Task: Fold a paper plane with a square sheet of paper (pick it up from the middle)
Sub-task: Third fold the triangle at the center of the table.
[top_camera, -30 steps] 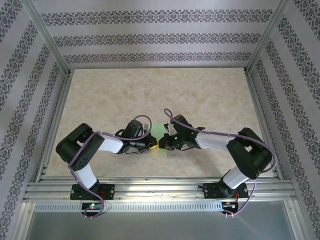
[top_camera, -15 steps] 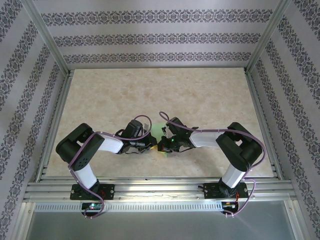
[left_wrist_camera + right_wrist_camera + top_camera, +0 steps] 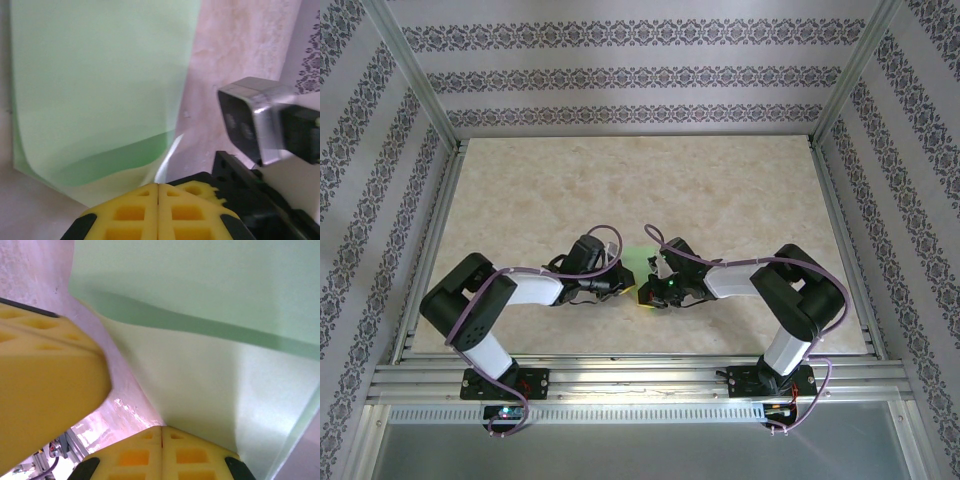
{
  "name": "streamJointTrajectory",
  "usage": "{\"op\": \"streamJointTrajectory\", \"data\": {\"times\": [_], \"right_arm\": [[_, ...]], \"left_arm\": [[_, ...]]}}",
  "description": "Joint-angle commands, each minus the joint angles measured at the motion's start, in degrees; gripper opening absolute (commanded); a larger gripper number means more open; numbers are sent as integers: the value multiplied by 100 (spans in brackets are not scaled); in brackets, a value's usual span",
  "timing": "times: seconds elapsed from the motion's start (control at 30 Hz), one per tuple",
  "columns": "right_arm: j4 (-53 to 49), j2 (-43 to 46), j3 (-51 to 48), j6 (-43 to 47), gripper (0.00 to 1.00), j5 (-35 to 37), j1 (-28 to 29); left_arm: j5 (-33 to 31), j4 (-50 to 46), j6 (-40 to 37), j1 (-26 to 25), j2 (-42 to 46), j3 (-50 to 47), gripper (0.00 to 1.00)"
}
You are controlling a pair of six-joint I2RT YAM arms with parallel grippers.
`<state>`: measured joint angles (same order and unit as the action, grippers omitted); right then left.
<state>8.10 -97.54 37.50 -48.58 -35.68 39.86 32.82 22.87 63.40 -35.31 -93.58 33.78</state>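
The pale green sheet of paper (image 3: 639, 262) lies folded over on the table between my two grippers, near the middle of the front edge. In the left wrist view the sheet of paper (image 3: 100, 75) curves, with a darker fold band low down, and one edge runs beside my left gripper (image 3: 158, 188), whose yellow pads are pressed together on nothing. In the right wrist view the sheet of paper (image 3: 200, 310) comes down into my right gripper (image 3: 161, 429), which is shut on it. From above, the left gripper (image 3: 627, 289) and right gripper (image 3: 646, 293) almost touch.
The beige table (image 3: 720, 190) stretches beyond the grippers, framed by aluminium rails (image 3: 620, 378) and patterned walls. The right gripper's finger (image 3: 200, 190) and its wrist camera (image 3: 250, 120) crowd the left wrist view. One yellow finger of the left gripper (image 3: 45, 370) sits close in the right wrist view.
The right arm has folded its elbow in and lowered its gripper slightly. The left arm's elbow dropped a little. Both grips stayed shut.
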Motion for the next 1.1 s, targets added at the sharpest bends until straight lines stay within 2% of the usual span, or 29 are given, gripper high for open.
{"op": "streamJointTrajectory", "data": {"times": [0.0, 0.1, 0.37, 0.53, 0.7, 1.07], "right_arm": [[-388, -71, -171, -47, 2, 145, -74], [-392, -77, -146, -46, 3, 147, -69], [-416, -108, -172, -12, 2, 166, -73], [-474, -145, -216, 30, 1, 214, -72], [-469, -143, -304, 33, 0, 237, -72], [-458, -171, -314, 63, 0, 194, -67]], "left_arm": [[-67, -432, -228, -128, 171, 159, 3], [-165, -751, -364, -178, 109, 268, 2], [-447, -865, -337, -154, -252, 299, 1], [-491, -773, -369, 149, -353, 34, 1], [-231, -645, -433, 574, -344, -169, 1], [-66, -961, -615, 1105, -218, -39, 1]]}}
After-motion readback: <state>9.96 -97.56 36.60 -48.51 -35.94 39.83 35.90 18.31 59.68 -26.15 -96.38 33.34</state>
